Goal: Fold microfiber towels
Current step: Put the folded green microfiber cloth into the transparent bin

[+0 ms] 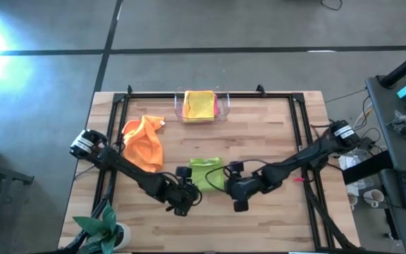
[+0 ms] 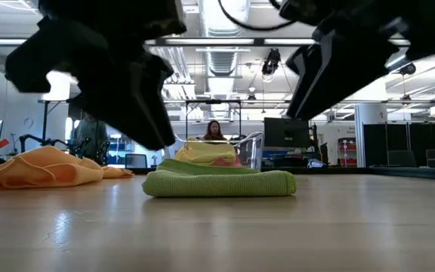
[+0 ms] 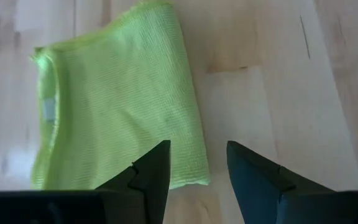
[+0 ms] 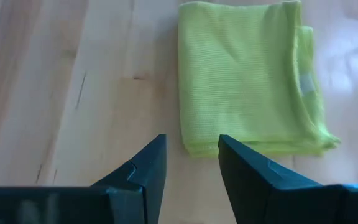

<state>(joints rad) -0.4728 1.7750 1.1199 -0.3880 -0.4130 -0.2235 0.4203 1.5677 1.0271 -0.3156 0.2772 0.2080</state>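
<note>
Left hand (image 1: 186,200) and right hand (image 1: 235,190) hover low over the wooden bench (image 1: 273,141), one on each side of the folded lime green towel (image 1: 206,173); both have their fingers parted and empty, clear of the cloth. Left fingers (image 3: 157,171) stand just off one folded edge, right fingers (image 4: 151,165) off the opposite edge. An orange towel (image 1: 144,141) lies crumpled near the left arm. At the far edge, a clear tray (image 1: 220,106) holds a yellow towel (image 1: 199,104), possibly over a pink one.
</note>
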